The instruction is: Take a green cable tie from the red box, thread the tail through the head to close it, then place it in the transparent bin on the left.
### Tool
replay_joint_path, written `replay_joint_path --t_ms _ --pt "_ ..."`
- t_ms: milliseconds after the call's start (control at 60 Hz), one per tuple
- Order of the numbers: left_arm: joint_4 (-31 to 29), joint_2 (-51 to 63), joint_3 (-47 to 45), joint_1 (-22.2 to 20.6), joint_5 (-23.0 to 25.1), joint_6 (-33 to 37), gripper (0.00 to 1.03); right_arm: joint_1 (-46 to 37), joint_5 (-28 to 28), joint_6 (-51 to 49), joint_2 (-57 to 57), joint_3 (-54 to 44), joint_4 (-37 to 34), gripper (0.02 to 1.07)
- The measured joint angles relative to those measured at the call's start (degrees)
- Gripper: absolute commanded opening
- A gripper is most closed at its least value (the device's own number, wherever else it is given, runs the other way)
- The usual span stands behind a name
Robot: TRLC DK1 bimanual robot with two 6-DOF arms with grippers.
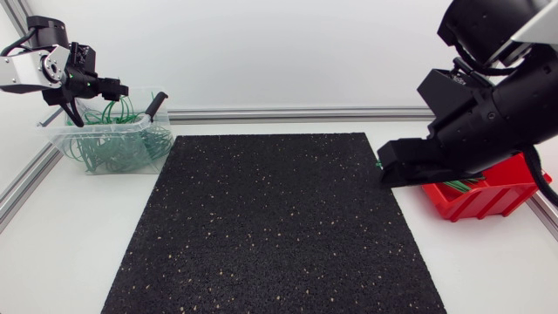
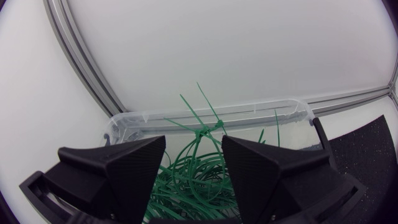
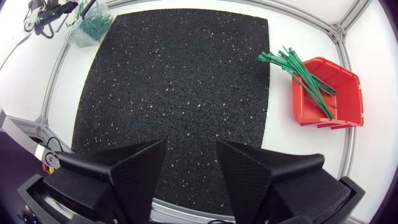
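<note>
Looming closest in the head view, your right arm (image 1: pixel 497 113) hangs over the red box (image 1: pixel 488 199), with the right gripper (image 1: pixel 394 167) out past the box's rim, at the edge of the black mat (image 1: pixel 261 227). Far across, the left gripper (image 1: pixel 77 103) sits above the transparent bin (image 1: pixel 59 133), which holds a tangle of looped green cable ties (image 1: pixel 118 144).

Left wrist view: jaws wide, nothing between them, only the bin's ties below.

Right wrist view: jaws spread too, and empty. The straight loose ties (image 3: pixel 298 65) lie in the red box, their tips poking over its rim toward the mat.

By my reading you hold no tie now — picking, threading and binning the next one all remain
</note>
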Motion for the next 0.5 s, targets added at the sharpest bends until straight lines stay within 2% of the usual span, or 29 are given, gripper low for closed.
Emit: replay_joint_path --t_ms 233,500 --pt "0.11 -2.54 -0.11 -0.26 -0.2 0.81 0.99 0.0 0.46 0.0 -0.76 0.0 0.04 0.63" --pt "1.44 -16.81 -7.02 -0.68 -0.2 0.81 0.99 -0.85 5.38 -0.31 -3.96 -0.39 3.19 0.66"
